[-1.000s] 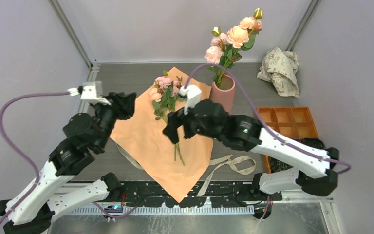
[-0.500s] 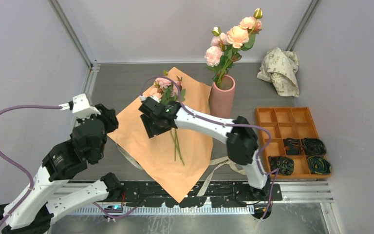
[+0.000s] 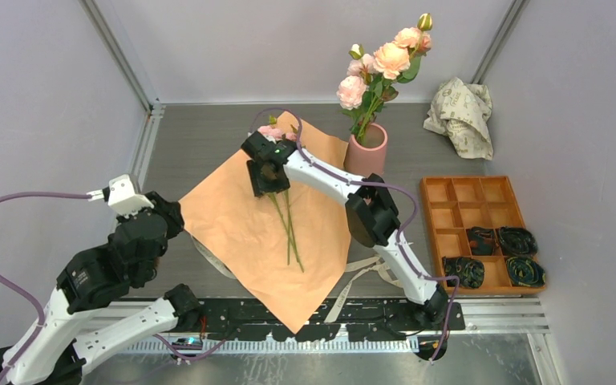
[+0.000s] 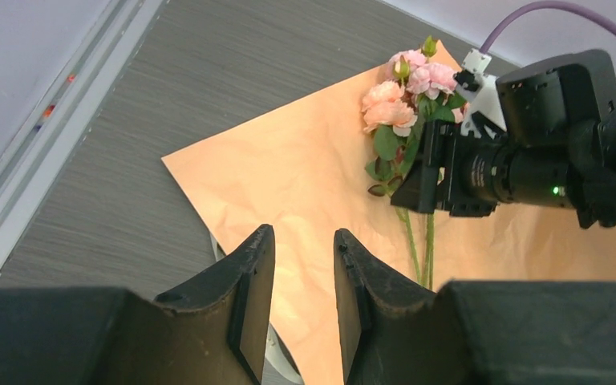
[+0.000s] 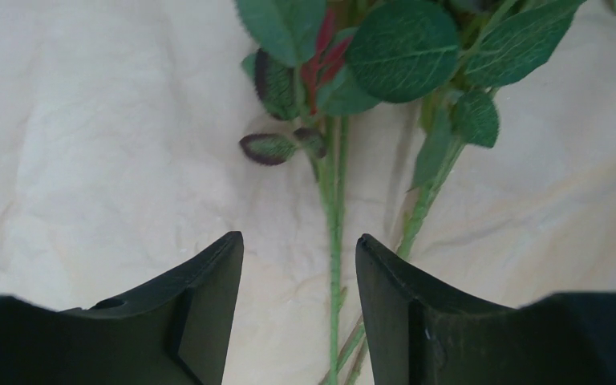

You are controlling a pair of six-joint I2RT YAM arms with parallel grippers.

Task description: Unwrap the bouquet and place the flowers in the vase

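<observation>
Stalks of pink flowers (image 3: 289, 228) lie loose on the opened orange wrapping paper (image 3: 224, 216), which is spread flat on the desk (image 3: 200, 132). A beige ribbon (image 3: 381, 269) trails off the paper's near edge. The unwrapping looks finished to me, and a first bunch (image 3: 385, 60) already stands in the pink vase (image 3: 366, 156), just past the paper's far corner.

In the last second the right arm, already reaching out across the paper, has lowered. Its right hand (image 5: 298, 241) has come down over the remaining stalks, just below the leaves. The fingers have narrowed but are still released. They straddle one thin stem with paper showing on both sides, while a second stem slants in under one finger. The left hand (image 4: 303, 237) has drawn back toward the paper's near left edge, fingers a little parted and empty.

I'd say a pick-up is coming, though closing here might catch only one stem cleanly.
</observation>
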